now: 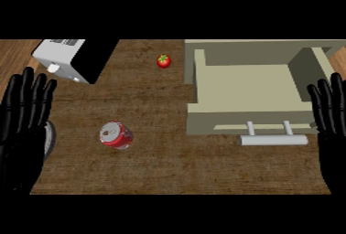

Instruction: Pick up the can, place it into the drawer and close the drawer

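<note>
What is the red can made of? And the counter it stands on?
The can looks like metal: silvery top with a pull tab, glossy red sides. The counter looks like dark brown wood with a dull finish, going by its streaky grain, though it could be only a wood pattern.

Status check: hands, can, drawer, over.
Left hand and right hand open, resting at the edges. Can upright on counter, untouched. Drawer open; nothing between them.
</note>
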{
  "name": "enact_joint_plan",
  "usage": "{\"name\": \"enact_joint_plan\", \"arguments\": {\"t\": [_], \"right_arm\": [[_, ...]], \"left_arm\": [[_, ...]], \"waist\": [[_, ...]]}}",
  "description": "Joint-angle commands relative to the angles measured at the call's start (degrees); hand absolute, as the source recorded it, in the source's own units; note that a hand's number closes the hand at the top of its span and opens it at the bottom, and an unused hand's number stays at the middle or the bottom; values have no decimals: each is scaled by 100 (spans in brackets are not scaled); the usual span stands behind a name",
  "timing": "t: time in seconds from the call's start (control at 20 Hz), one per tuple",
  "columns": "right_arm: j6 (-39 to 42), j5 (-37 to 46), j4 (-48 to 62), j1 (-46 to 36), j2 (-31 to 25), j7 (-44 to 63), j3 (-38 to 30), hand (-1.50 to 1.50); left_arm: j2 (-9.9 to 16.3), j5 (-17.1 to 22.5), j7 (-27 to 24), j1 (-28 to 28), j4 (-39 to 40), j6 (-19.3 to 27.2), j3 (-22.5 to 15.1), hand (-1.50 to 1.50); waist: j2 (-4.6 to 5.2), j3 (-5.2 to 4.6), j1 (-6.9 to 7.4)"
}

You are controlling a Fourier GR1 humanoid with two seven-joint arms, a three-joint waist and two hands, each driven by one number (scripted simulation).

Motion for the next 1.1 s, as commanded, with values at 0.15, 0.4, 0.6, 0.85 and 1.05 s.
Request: {"name": "enact_joint_plan", "arguments": {"t": [0.15,0.4,0.6,0.85,1.05], "right_arm": [[366,-571,175,-104,-203,28,-405,-150],[-453,42,232,262,85,1163,-363,-150],[-427,-80,-324,684,35,1496,-501,-150],[317,-855,-430,1442,-232,985,-1155,-150],[402,-809,83,1391,-12,569,-1232,-150]], "left_arm": [[175,655,-244,116,171,-769,-139,-150],[474,660,1329,560,344,-709,-89,-150],[583,995,1850,783,-341,-802,56,-150],[773,1465,2132,1176,-831,-1074,474,-150],[821,1795,2455,1103,-1176,-1161,786,-150]], "waist": [[-233,-107,33],[-234,-107,40],[-245,-107,39],[-246,-105,30],[-239,-105,51]]}}
